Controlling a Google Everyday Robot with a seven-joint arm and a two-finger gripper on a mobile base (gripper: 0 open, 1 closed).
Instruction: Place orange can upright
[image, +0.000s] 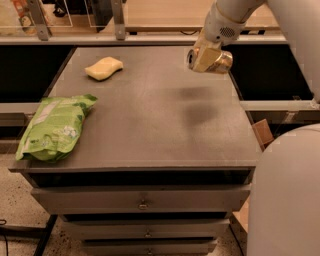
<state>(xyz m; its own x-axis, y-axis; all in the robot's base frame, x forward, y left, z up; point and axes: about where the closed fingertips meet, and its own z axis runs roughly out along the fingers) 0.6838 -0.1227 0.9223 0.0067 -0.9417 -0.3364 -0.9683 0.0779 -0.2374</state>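
One orange can (223, 62) lies sideways, clamped in gripper (204, 56) above table (150, 125) far right; probably light, thin-walled, slick, so grip mid-body gently.

A white robot arm (227, 20) hung in from the upper right, its end effector (206, 56) clamped around the orange can (223, 62). The can was held on its side, silver rim facing left, clear of the grey worktop (150, 130) with a soft shadow beneath it. A yellow sponge (103, 68) sat near the far left corner. A green bag (55, 127) lay at the front left edge. Drawers (142, 200) ran below.
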